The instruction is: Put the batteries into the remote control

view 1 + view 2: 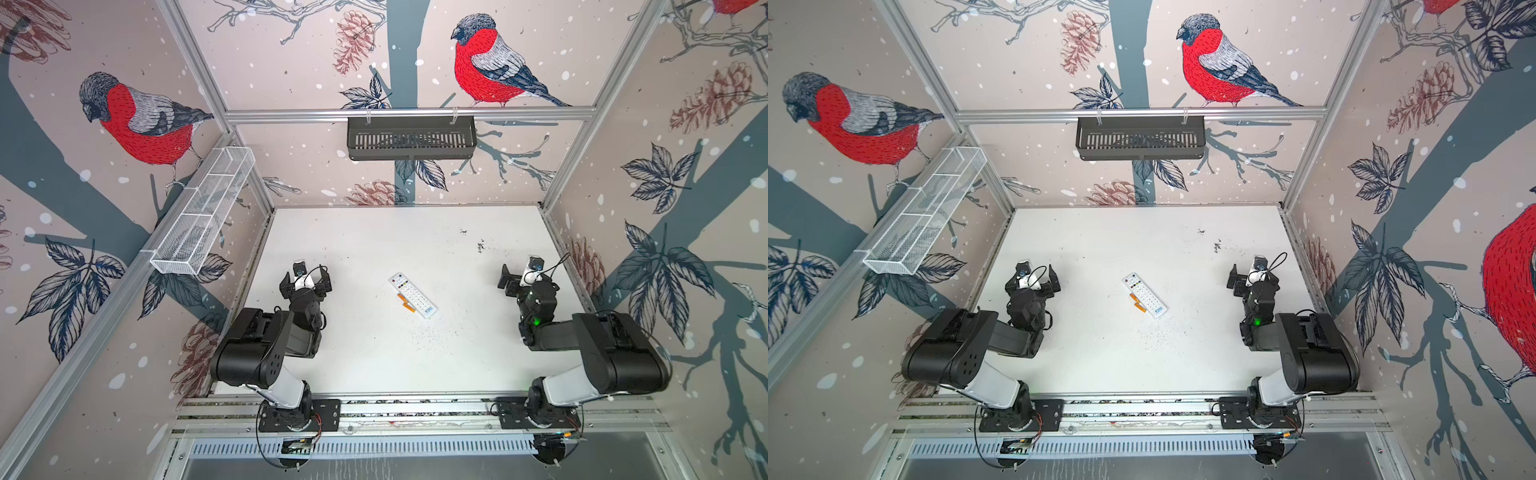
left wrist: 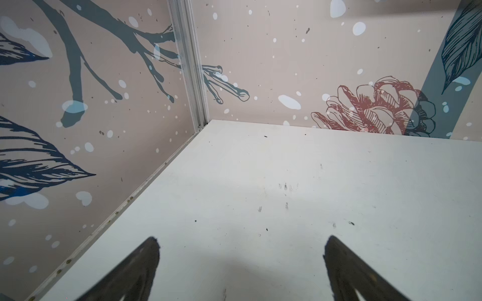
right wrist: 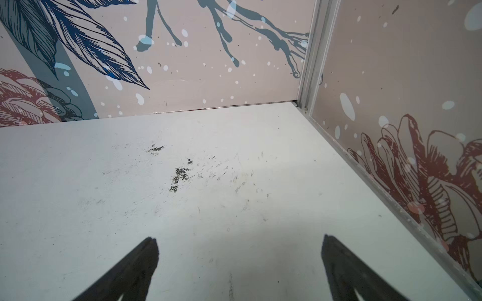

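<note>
The remote control (image 1: pixel 412 296) (image 1: pixel 1144 296) lies buttons up at the middle of the white table (image 1: pixel 374 241), slanted, coloured buttons at the far end and blue logo at the near end. Two orange batteries (image 1: pixel 405 302) (image 1: pixel 1136 302) lie end to end along its left edge. My left gripper (image 1: pixel 306 281) (image 1: pixel 1034 282) hovers open well left of the remote. My right gripper (image 1: pixel 521 276) (image 1: pixel 1252 277) hovers open well right of it. In the wrist views the left gripper (image 2: pixel 241 243) and right gripper (image 3: pixel 240 243) show spread dark fingers over bare table; remote and batteries are out of those views.
A white wire basket (image 1: pixel 203 216) hangs on the left wall and a dark slotted basket (image 1: pixel 411 139) on the back wall. Dark scuffs (image 1: pixel 481 246) mark the table at the far right. Patterned walls enclose the table on three sides.
</note>
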You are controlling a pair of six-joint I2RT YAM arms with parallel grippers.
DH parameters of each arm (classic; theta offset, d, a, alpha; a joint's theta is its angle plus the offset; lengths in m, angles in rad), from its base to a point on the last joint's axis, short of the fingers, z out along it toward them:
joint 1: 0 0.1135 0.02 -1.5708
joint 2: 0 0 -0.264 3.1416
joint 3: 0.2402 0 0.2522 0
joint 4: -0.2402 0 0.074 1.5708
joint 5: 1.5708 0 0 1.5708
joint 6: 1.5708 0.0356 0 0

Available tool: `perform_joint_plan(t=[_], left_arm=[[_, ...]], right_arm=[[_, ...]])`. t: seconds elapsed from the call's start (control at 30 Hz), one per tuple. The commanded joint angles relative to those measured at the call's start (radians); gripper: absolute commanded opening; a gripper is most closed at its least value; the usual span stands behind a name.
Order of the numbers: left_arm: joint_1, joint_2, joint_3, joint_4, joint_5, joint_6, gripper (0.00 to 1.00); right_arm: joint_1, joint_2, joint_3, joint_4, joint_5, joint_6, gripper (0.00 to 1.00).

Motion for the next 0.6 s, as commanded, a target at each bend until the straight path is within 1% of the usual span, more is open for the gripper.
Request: perform_joint_plan(t=[0.0, 0.53, 0.57], left_arm=[[-0.001, 0.0, 0.002, 0.029, 0.003, 0.004, 0.98], [-0.001, -0.001, 0.002, 0.025, 0.006, 0.002, 0.97], [-0.002, -0.002, 0.001, 0.028, 0.023, 0.007, 0.97]], right_arm=[[0.0, -0.001, 0.001, 0.032, 0.007, -0.012, 1.0], [0.001, -0.001, 0.001, 0.034, 0.007, -0.014, 1.0], [0.001, -0.002, 0.0, 0.035, 0.007, -0.014, 1.0]])
